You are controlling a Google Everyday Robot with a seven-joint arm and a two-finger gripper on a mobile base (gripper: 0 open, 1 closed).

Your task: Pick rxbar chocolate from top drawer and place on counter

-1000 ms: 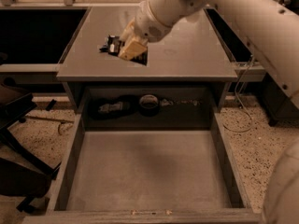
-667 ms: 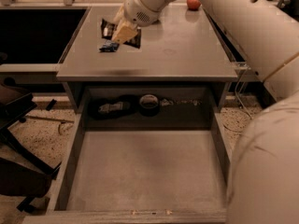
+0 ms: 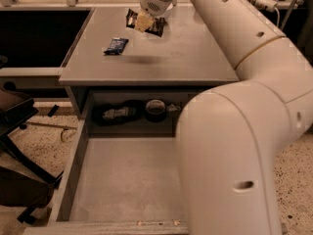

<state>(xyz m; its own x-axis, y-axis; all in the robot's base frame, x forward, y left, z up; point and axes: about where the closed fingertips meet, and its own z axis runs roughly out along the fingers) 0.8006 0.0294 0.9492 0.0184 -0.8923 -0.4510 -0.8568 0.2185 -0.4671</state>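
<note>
Gripper (image 3: 143, 21): it is over the far part of the bench (image 3: 186, 53), close to the bench's back edge, and it points down.
Gripper hold: its pale fingers (image 3: 142, 22) are pinched narrow on the rxbar chocolate (image 3: 157, 28).
Rxbar chocolate: a dark wrapper under the gripper, low over the far part of the bench. I cannot tell if it touches the bench top.
Blue bar (image 3: 116, 45): a small dark blue bar lies flat on the bench, on the left side, nearer the bench's front than the gripper is, and apart from the rxbar chocolate.
Top drawer (image 3: 127, 180): it is pulled out from under the bench's front edge, and its flat grey floor and low side walls show.
Round roll (image 3: 155, 109): a dark ring sits in the gap under the bench top, behind the top drawer.
Dark lump (image 3: 115, 114): it sits just left of the round roll, under the bench top. I cannot tell what it is.
Arm (image 3: 234, 131): big and cream white, it comes up on the right side of the bench and bends over the bench's right part to the gripper.
Chair (image 3: 19, 146): its black legs stand on the speckled ground to the left of the bench.
</note>
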